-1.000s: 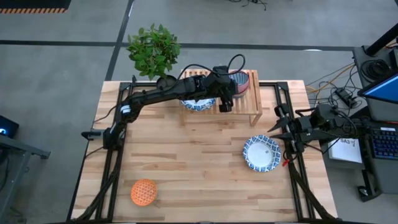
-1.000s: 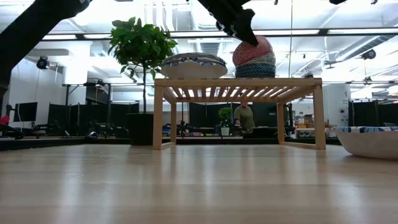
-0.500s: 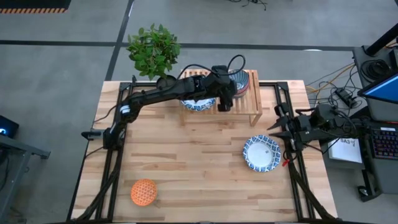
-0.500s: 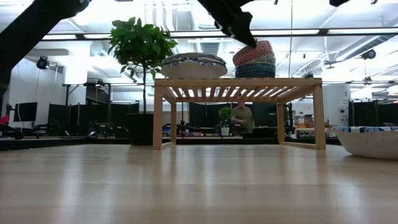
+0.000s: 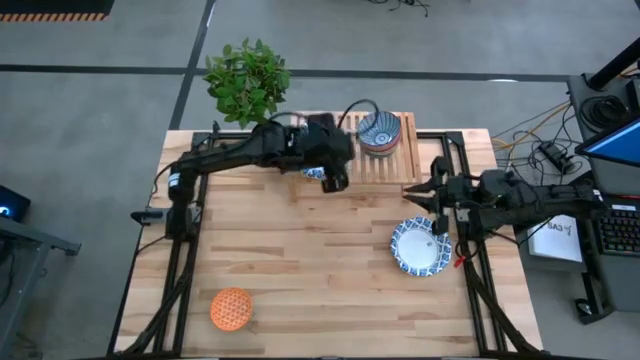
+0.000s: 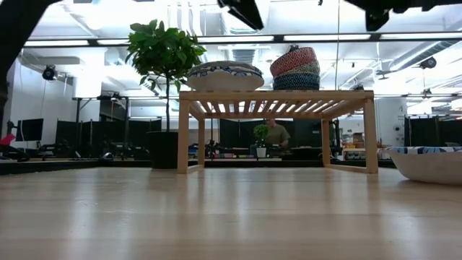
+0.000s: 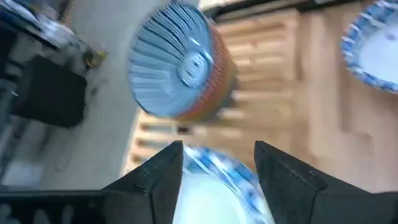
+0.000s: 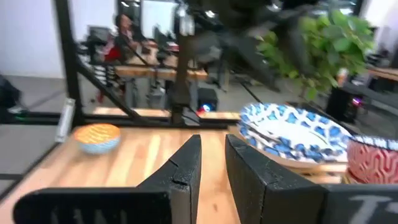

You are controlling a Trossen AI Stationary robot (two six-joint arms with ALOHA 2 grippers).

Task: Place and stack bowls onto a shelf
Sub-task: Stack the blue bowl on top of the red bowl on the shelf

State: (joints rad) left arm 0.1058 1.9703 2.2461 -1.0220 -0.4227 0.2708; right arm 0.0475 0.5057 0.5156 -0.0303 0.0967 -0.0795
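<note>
**Small bowls stacked on the shelf, left pincer empty above it**

In the high view the shelf (image 5: 355, 150) is seen at the upper middle of the desk (image 5: 300, 260). A stack of small bowls (image 5: 379, 133) is set on its right part — red over teal in the low view (image 6: 295, 68). Wide blue-rimmed bowls (image 6: 225, 75) are stacked on its left part, largely hidden from above by the left arm. The left pincer (image 5: 336, 178) is held over the shelf's front edge, its fingers (image 7: 155, 180) half open and empty. The right pincer (image 5: 418, 192) is seen at the right of the frame, narrowly parted, holding nothing, well above the desk and just behind another blue-rimmed bowl (image 5: 420, 246) on the desk. An orange bowl (image 5: 231, 309) is left at lower left.
</note>
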